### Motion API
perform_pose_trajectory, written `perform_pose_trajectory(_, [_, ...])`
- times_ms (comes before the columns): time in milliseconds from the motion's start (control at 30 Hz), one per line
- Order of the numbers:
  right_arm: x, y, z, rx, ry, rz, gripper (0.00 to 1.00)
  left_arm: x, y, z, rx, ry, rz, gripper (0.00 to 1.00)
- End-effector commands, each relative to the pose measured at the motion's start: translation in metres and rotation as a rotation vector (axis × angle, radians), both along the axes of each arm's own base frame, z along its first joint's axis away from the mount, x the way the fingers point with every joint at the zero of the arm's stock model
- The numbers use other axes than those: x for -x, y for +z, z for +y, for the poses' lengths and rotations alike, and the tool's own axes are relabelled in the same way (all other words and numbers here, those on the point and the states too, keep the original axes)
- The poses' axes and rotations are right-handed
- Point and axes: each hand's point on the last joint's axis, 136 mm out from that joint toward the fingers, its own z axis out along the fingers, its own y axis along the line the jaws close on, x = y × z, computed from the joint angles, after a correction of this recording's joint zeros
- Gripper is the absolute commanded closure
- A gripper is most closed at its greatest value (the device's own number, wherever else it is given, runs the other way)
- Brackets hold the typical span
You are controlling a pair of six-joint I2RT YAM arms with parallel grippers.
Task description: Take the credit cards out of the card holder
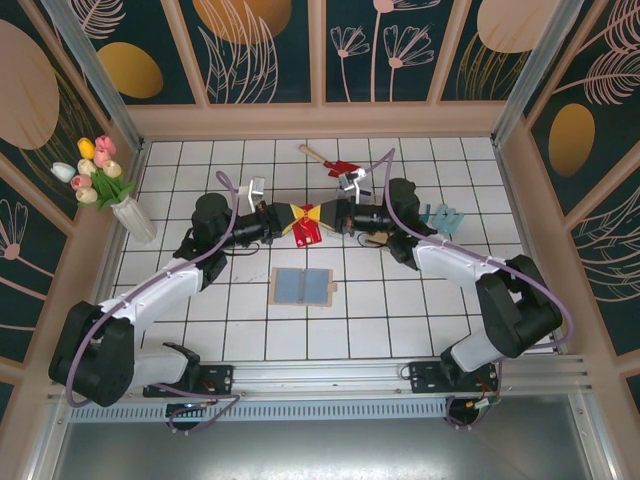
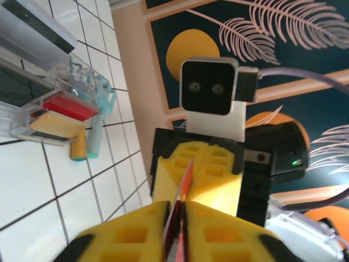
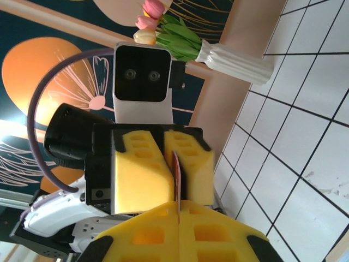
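The card holder (image 1: 301, 287) lies open on the tiled floor, blue-grey inside up, nearer than both grippers. A red credit card (image 1: 306, 229) hangs in the air between the two grippers, which meet tip to tip. My right gripper (image 1: 324, 216) is shut on one end of the card (image 3: 176, 173); its yellow pads (image 3: 218, 232) press together on it. My left gripper (image 1: 294, 222) has the other end of the card (image 2: 187, 173) between its pads (image 2: 136, 232), with a narrow dark gap on each side, so it stands slightly open.
A white vase of tulips (image 1: 112, 190) stands at the left wall. A red toy shovel (image 1: 335, 165) lies behind the grippers. A clear plastic tray (image 2: 52, 106) and teal and orange tools (image 2: 90, 142) sit at the right. Walls close in the floor.
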Motion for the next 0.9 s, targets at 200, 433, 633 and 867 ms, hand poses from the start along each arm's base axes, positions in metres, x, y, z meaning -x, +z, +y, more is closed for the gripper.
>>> perform_pose_trajectory(200, [-0.037,0.010,-0.041,0.279,-0.131,-0.305,1.00,-0.017,-0.039,0.029,-0.257,0.103,0.102,0.30])
perform_pose_trajectory(433, [-0.088,-0.009,-0.104,0.707,-0.297,-0.590,1.00,-0.019,-0.099,0.082,-0.497,0.222,0.160,0.01])
perform_pose_trajectory(633, [-0.104,-0.031,-0.128,0.896,-0.219,-0.719,1.00,-0.016,-0.122,0.104,-0.659,0.252,0.148,0.02])
perform_pose_trajectory(867, [-0.101,-0.072,-0.143,1.080,0.024,-0.823,1.00,-0.014,-0.138,0.110,-0.703,0.251,0.169,0.01])
